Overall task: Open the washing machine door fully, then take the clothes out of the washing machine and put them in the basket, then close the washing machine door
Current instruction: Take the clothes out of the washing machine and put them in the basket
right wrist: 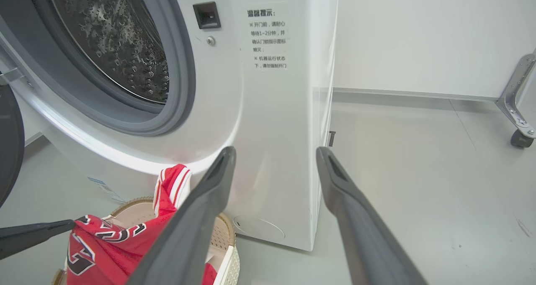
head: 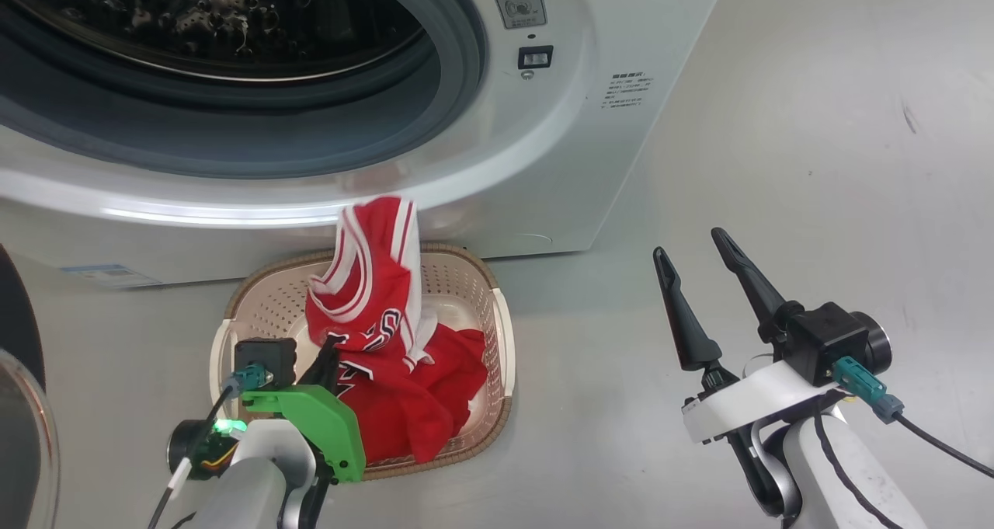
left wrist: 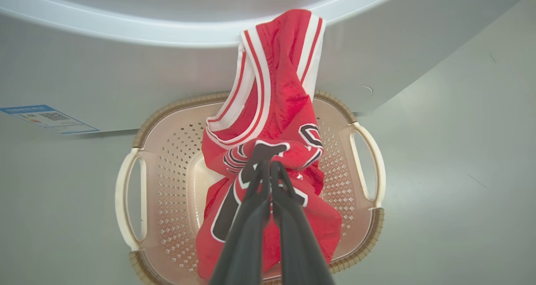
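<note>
Though the green mount (head: 326, 428) masks it overhead, left fingers (left wrist: 247, 226) clamp clothes (left wrist: 284, 92).

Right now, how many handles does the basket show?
2, in the left wrist view: one handle at the left end of the basket, the other at its right end.

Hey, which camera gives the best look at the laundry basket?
The left wrist view: the basket shows nearly whole, both handles visible. The head view hides its near edge; the right wrist view catches one corner.

Grey floor (right wrist: 418, 159), pale wall (right wrist: 418, 34) (castered frame (right wrist: 514, 93))
</note>
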